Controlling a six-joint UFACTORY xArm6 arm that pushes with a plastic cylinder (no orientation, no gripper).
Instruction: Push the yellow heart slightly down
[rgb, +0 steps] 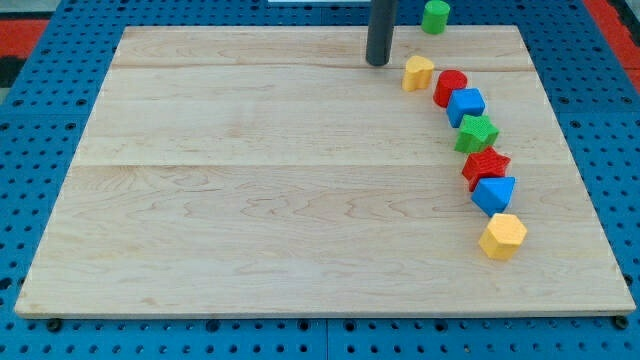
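Yellow heart (418, 72) sits near board's (250, 200) top edge, right of middle, close beside red block (450, 87). My tip (378, 62) just left of heart, not touching. No claw, only rod. Push not started, looks like.

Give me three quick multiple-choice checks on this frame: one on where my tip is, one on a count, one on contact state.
1. Where is my tip relative to the yellow heart?
A. to the view's left of it, slightly higher
B. directly below it
C. far to its right

2. How many red blocks are on the board?
A. one
B. two
C. four

3. Is my tip touching the yellow heart?
A. yes, pressed on
B. no, a gap shows
C. it is hidden

Answers: 1 A, the rod ends left of the heart. 2 B, one red block beside the heart, another red block lower in the chain. 3 B, bare wood separates them.
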